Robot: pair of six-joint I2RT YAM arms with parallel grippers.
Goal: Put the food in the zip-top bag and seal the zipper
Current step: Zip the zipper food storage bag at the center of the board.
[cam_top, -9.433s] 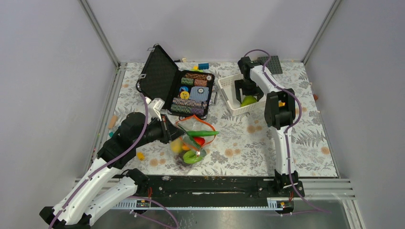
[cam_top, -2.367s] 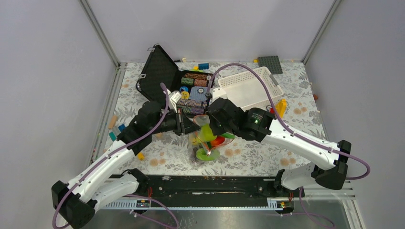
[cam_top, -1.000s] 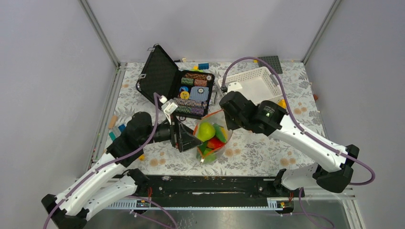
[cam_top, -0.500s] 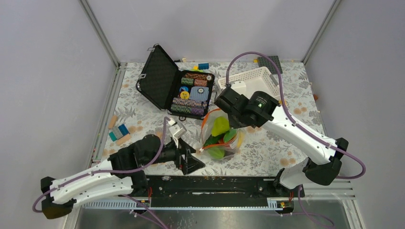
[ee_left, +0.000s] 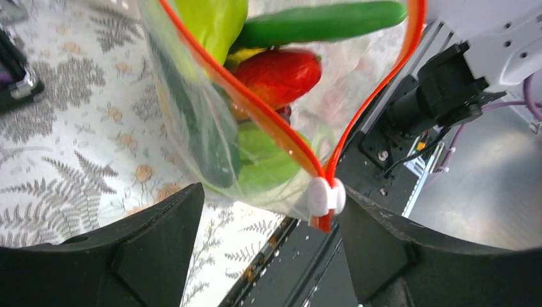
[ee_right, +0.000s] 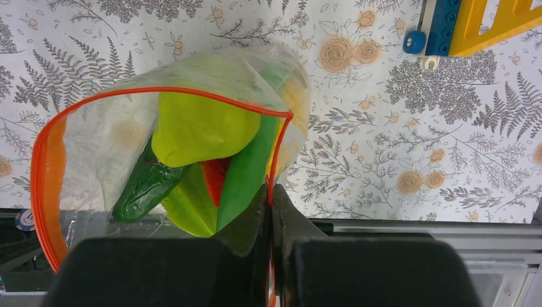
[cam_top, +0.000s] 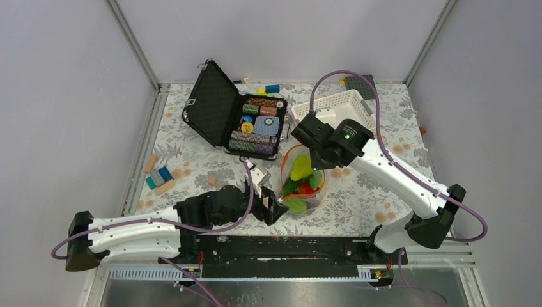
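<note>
2 end effectors attend the clear crinkly zip-top bag [cam_top: 300,182] of toy food [ee_right: 198,128] near the counter's [cam_top: 211,160] front edge. The right end effector [ee_right: 271,192] clenches its red-orange zipper strip [ee_left: 255,110]; the left end effector [ee_left: 265,224], released, straddles the white slider [ee_left: 326,196]. Recommend gripping it squarely, pulling straight.

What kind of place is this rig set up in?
Probably a lab test cell: plain grey panel walls on aluminium posts, a floral-print table cover, and toy plastic food in a clear zip-top bag.

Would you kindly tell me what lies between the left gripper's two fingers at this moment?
In the left wrist view, the lower corner of the zip-top bag, with the zipper and its white slider, sits between the open fingers of the left gripper.
</note>
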